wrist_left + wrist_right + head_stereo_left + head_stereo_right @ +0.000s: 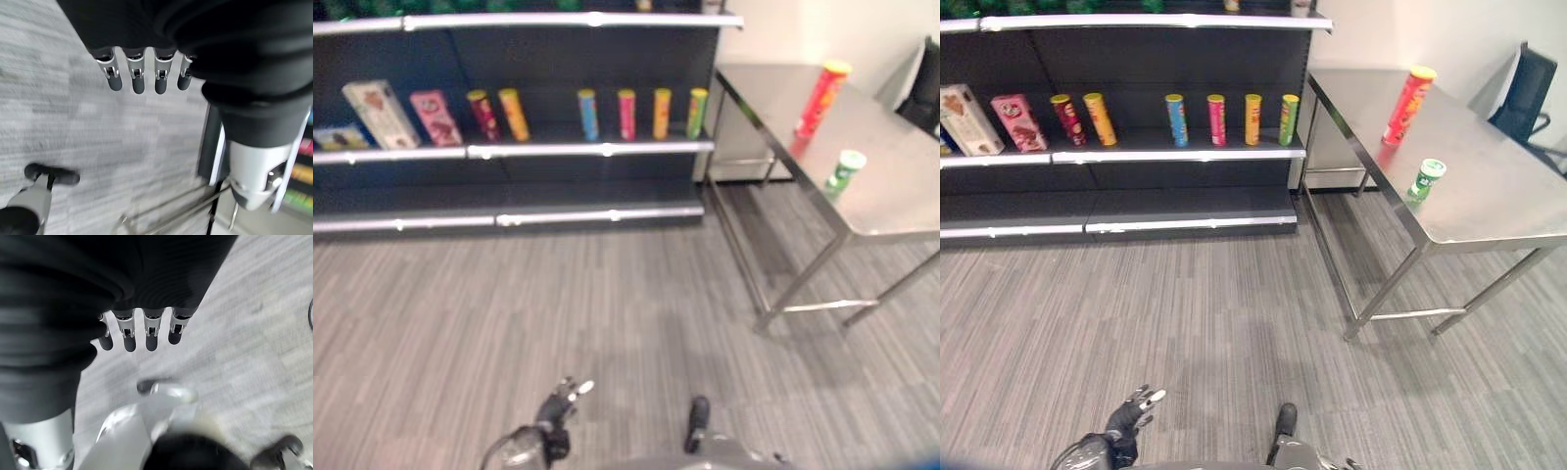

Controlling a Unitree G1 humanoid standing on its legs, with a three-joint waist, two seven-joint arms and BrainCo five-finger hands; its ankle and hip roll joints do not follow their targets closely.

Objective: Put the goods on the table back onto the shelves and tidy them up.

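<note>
Left hand (142, 73): fingers hang straight and relaxed over the grey floor, holding nothing and touching nothing; it shows low at the head view's bottom edge.
Right hand (142, 330): fingers likewise hang loose in a row above the floor, empty.
Steel table (1508, 211): stands to the robot's right, its near left corner over the striped floor, its far end close to the shelf unit's right end.
Red can (1407, 105): tall red tube with a yellow lid, upright near the table's far left edge.
Green can (1425, 180): short green tub with a white lid, upright close to the left edge, nearer the robot than the red can and apart from it.
Shelf unit (1175, 155): dark shelves with pale front rails, ahead and to the left.
Middle shelf: four tube cans (1230, 119) in blue, pink, orange and green stand upright in a row at the right; two more tubes (1083, 118), dark red and yellow, lean beside them; a pink box (1016, 121) and a white box (964, 119) lean at the left.
</note>
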